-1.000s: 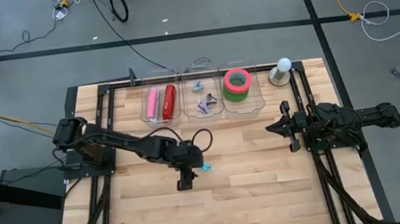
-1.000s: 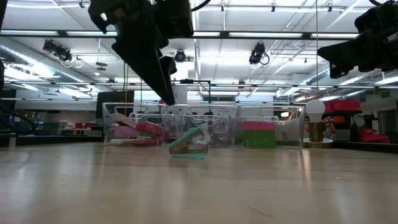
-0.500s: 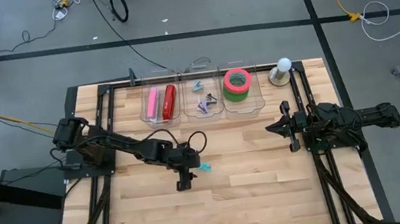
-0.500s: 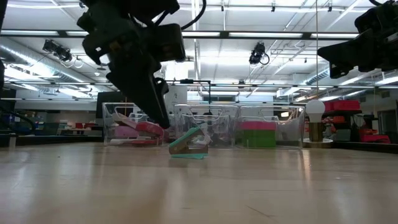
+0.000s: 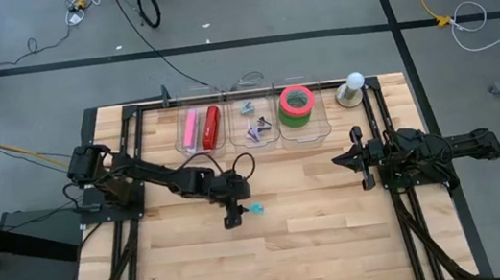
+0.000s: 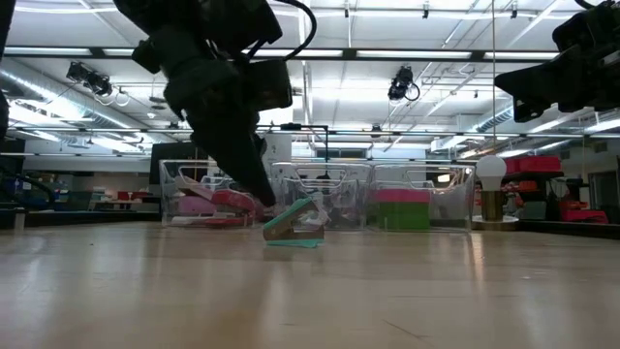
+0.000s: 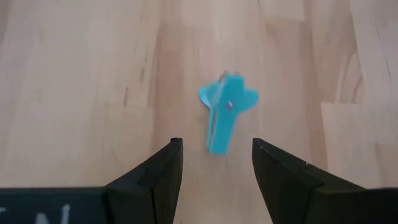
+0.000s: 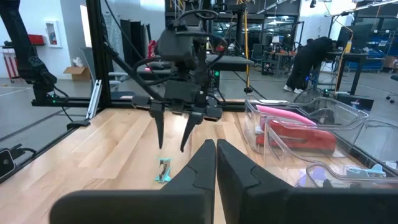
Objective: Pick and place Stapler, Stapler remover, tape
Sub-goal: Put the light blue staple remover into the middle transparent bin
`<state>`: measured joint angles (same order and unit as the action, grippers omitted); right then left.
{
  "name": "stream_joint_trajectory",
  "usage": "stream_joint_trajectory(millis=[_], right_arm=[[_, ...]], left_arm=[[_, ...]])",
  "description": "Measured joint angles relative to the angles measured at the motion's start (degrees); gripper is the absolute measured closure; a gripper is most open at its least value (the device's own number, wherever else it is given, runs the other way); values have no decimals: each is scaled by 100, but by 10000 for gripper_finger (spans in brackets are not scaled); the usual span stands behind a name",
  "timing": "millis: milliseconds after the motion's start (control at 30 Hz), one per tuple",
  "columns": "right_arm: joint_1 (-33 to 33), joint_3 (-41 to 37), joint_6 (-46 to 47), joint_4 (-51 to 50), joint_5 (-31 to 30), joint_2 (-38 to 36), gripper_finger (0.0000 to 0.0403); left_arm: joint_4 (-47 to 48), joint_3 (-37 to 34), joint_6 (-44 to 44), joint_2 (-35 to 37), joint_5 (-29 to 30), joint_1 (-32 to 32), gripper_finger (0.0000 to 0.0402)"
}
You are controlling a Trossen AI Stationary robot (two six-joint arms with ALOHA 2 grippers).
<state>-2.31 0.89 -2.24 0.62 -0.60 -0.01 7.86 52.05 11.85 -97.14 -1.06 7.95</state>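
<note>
A teal stapler remover (image 5: 256, 208) lies on the wooden table near its middle; it also shows in the left wrist view (image 7: 224, 112) and the low view (image 6: 295, 228). My left gripper (image 7: 216, 144) is open and points down, a little above the remover, touching nothing; it also shows in the high view (image 5: 233, 221). My right gripper (image 5: 349, 159) is shut and empty at the table's right side, well above the table. The green and red tape rolls (image 5: 297, 105) are stacked in the right clear bin. A pink and a red stapler (image 5: 201, 127) lie in the left bin.
Three clear bins stand in a row at the far edge; the middle one (image 5: 253, 120) holds other stapler removers. A white ball on a stand (image 5: 353, 88) is at the far right. Bare wood (image 5: 321, 237) lies toward the near edge. A person stands in the room behind (image 8: 311, 56).
My left gripper has come down toward the teal stapler remover, its fingers staying open. The remover has not moved.
</note>
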Motion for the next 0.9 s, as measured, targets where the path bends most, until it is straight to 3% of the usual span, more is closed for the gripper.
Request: stream_joint_trajectory(millis=[600,900], right_arm=[[1,0,0,0,1,0,385],[2,0,0,2,2,0,385]], left_arm=[[-61,1,-50,-5,23,23,207],[62,430,-61,-419,83,24,207]])
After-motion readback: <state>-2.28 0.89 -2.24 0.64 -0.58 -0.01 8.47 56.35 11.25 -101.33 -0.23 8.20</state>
